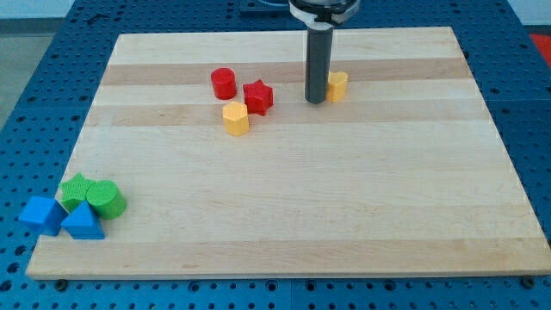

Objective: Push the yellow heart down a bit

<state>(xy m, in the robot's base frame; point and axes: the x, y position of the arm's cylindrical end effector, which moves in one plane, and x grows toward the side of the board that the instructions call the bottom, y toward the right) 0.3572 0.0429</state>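
A yellow block (338, 85), which may be the heart, lies near the view's top, right of centre; my rod hides its left part. My tip (316, 101) rests on the board right against the block's left side, slightly below it. A second yellow block (235, 118), hexagon-like, lies further left, well clear of the tip.
A red cylinder (224, 83) and a red star (257, 96) sit just above the second yellow block. At the bottom left corner a green star (77, 188), a green cylinder (108, 199), a blue cube (40, 214) and a blue triangle (83, 222) are clustered. The wooden board (344, 215) lies on a blue pegboard.
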